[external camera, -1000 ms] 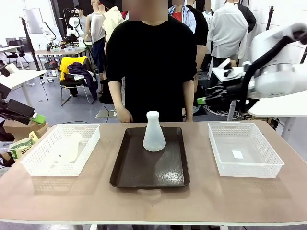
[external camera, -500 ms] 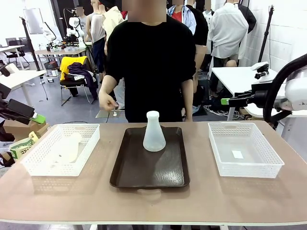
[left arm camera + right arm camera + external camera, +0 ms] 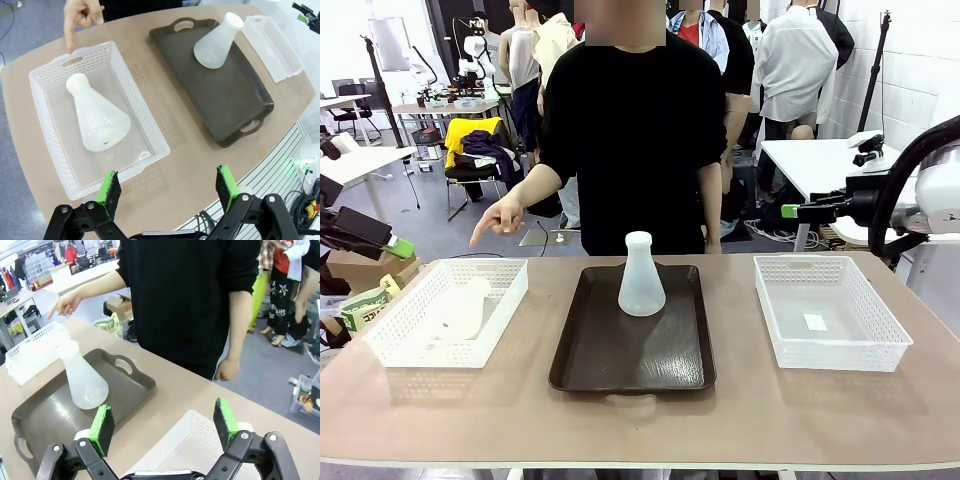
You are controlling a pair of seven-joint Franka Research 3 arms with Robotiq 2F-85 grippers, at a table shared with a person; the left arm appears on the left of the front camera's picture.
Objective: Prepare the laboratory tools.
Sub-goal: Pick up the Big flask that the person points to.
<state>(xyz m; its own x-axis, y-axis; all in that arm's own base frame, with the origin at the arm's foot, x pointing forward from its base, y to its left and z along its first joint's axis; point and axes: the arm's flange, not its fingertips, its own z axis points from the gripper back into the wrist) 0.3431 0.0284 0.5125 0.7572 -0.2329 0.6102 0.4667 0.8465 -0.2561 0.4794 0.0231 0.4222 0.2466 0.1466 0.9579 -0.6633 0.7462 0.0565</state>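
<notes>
Person's hand (image 3: pixel 500 218) points toward the left basket (image 3: pixel 400 350).
One flask (image 3: pixel 641 277) stands upright on the middle tray (image 3: pixel 620 360); the other flask (image 3: pixel 97 117) lies in that basket. Left gripper (image 3: pixel 167 185) and right gripper (image 3: pixel 165 425) are both spread, empty.

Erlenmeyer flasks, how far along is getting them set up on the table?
Done: one Erlenmeyer flask stands upright on the brown tray. In hand: the person's hand points toward the left mesh basket, where the second flask lies on its side; the left end effector and right end effector are open and empty. Left: probably moving that second flask to the tray.
</notes>
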